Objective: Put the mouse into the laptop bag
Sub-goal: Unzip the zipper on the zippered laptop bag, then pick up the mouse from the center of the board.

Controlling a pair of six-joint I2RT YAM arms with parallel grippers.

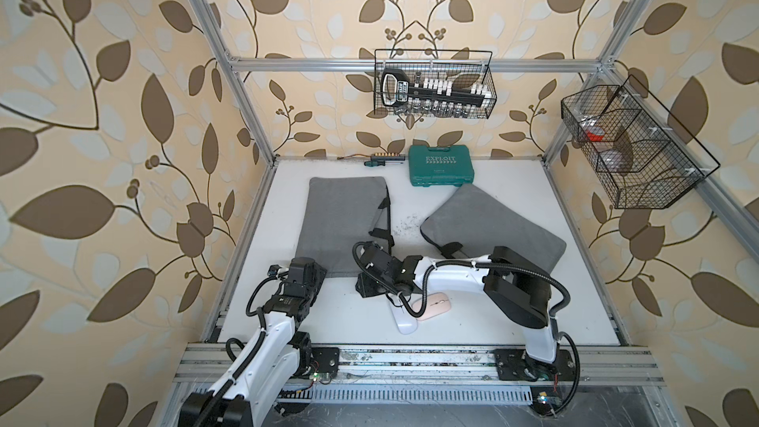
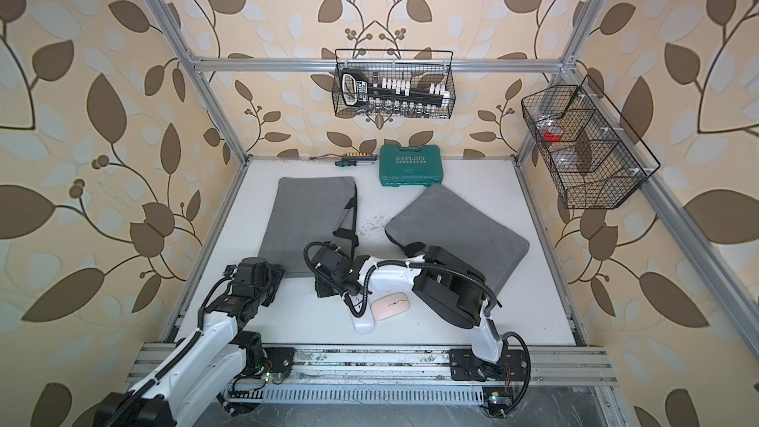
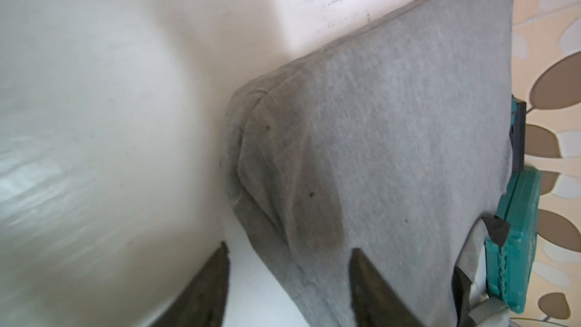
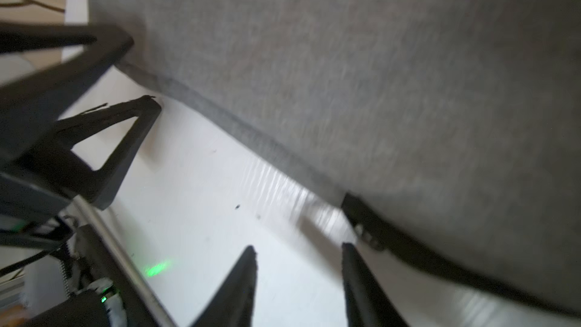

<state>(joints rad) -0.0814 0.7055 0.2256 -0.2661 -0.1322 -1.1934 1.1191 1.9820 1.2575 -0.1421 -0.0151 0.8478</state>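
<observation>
White desk (image 1: 493, 322), leaf-papered walls. Left fingers (image 3: 213, 284) spread wide, straddling a corner of the bag (image 1: 341, 215), gripping nothing. Right fingers (image 4: 242, 284) parted and empty, bare desk between them, bag edge just ahead. Pink mouse (image 1: 433, 304) and white mouse (image 1: 404, 322) side by side behind the right fingers, outside the bag. Likely risks: pinching a single fabric layer, so no opening; dragging a mouse away with the cable (image 1: 410, 308) looped over them.
</observation>
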